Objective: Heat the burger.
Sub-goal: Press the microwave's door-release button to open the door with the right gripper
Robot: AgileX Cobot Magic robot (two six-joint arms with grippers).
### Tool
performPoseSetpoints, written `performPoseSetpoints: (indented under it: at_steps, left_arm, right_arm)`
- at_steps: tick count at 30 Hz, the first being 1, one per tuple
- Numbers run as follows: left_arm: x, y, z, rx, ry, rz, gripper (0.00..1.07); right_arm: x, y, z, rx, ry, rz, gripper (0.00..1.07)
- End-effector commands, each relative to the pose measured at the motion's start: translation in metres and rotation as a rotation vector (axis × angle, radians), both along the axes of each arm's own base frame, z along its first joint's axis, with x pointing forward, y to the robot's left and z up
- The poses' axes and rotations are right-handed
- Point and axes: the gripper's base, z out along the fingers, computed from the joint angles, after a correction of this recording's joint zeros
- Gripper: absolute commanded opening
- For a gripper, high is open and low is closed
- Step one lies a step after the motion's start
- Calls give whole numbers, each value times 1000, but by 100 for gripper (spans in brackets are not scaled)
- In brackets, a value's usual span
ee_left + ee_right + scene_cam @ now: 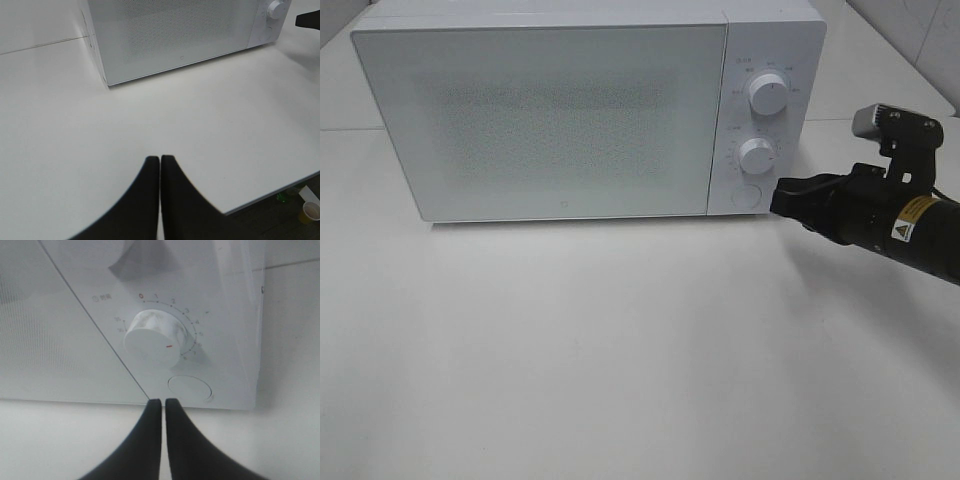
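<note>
So, the microwave (540,110) is shut and I can't tell where the burger is. Right gripper (161,401) is pressed together on nothing, its tip just in front of the microwave's round button (190,387), below the lower dial (150,340). That dial's scale reads 0 up to 5, red pointer mark past those. Left gripper (160,158) is pressed together too, empty, well out in front of the microwave. Yellow warning label (912,215) on the right arm (850,215), unreadable.

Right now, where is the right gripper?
The right gripper is on the right of the high view, at the microwave's lower right corner, close to the round button below the lower knob.
</note>
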Motion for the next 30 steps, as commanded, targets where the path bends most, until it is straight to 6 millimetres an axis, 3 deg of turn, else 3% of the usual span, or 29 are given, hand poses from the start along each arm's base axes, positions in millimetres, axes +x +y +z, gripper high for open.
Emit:
performPoseSetpoints:
  at_steps: [1,12,30]
  left_arm:
    - [-2,0,0,-15,-20,-1,0]
    - [-2,0,0,-15,-20,-1,0]
    - [-2,0,0,-15,-20,-1,0]
  right_arm:
    - [2,1,5,222,72,-74,3]
    - [2,1,6,534,233,-202,6]
    - [2,-2,2,690,363,-335,6]
